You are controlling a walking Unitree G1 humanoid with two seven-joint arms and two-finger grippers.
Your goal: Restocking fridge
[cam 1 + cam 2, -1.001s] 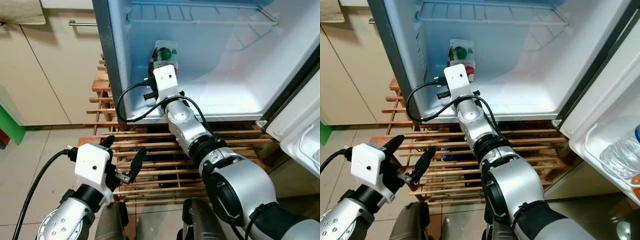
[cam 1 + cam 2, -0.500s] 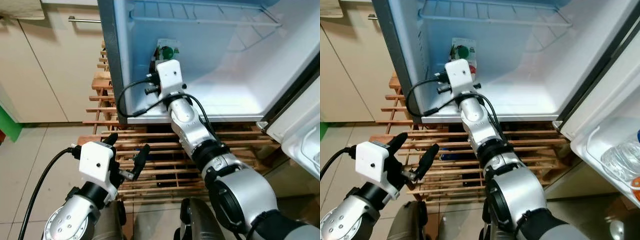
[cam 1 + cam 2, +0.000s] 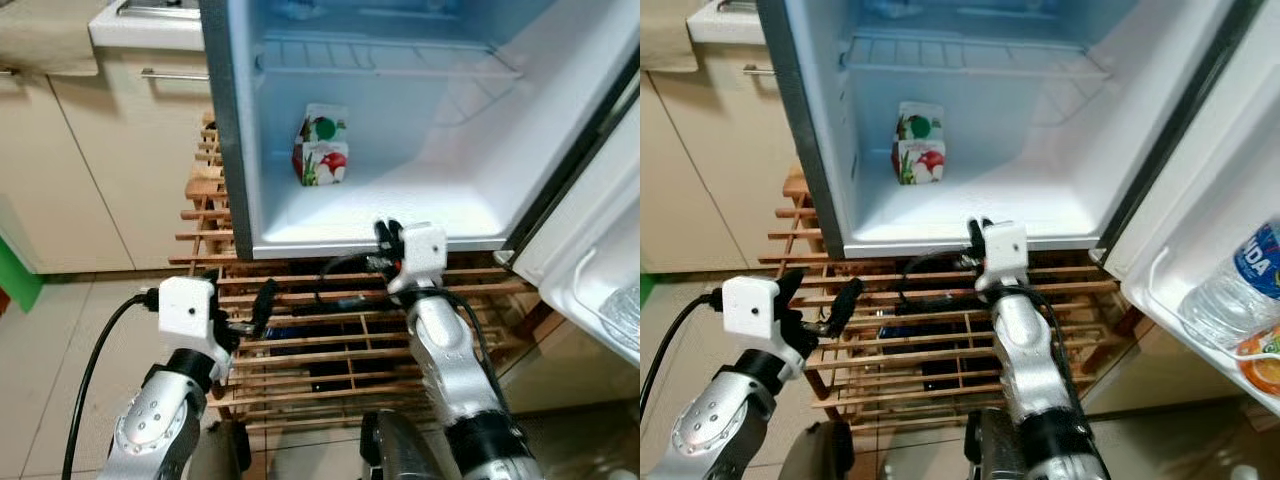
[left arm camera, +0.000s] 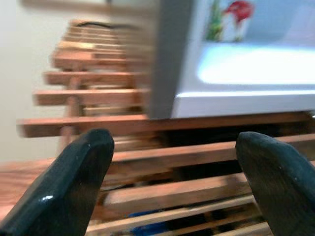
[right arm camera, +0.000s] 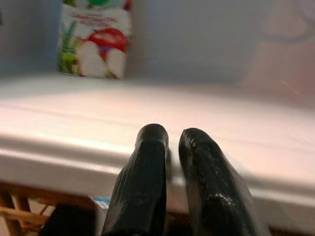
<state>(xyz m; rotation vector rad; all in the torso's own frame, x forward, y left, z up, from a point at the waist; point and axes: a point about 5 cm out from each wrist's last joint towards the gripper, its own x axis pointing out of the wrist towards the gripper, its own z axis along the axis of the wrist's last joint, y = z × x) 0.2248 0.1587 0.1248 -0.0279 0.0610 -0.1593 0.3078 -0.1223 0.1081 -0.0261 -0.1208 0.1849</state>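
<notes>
The left end effector (image 3: 243, 310) hangs low in front of the wooden slat rack (image 3: 330, 330), its black fingers (image 4: 78, 187) spread wide and empty — the open fridge (image 3: 235, 150) rises just beyond and above it. The right end effector (image 5: 170, 147) sits at the front lip of the fridge floor (image 5: 162, 118), fingers pressed narrow with nothing between them — the juice carton (image 3: 321, 146) stands upright well ahead of it, at the back left of that floor. Farther right, a water bottle (image 3: 1232, 290) rests in the fridge door shelf (image 3: 1180, 320).
</notes>
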